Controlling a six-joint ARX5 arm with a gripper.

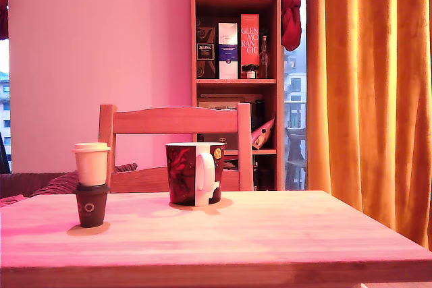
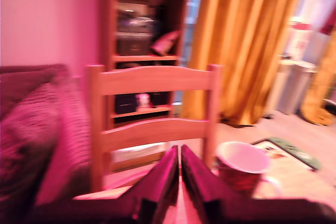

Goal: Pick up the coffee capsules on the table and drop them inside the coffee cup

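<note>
Light wooden counter (image 1: 270, 234) with plank grain and a thick front edge, tinted pink by the room light. Toward the exterior view's left, cream-white capsule (image 1: 91, 164) stacked upright on dark brown capsule (image 1: 91, 205), the pair standing on the counter. Near the middle, further back, dark coffee cup (image 1: 194, 174) with red swirls, white handle facing the camera. Behind, a wooden chair (image 1: 175, 121), a bookshelf (image 1: 236, 52) with boxes and bottles, orange curtains (image 1: 371, 85) on the exterior view's right, pink wall (image 1: 101, 45). In the blurred wrist view, pincer (image 2: 179, 169) clenched with nothing between the tips, high above the counter's near side, cup's open mouth further ahead to the right.
</note>
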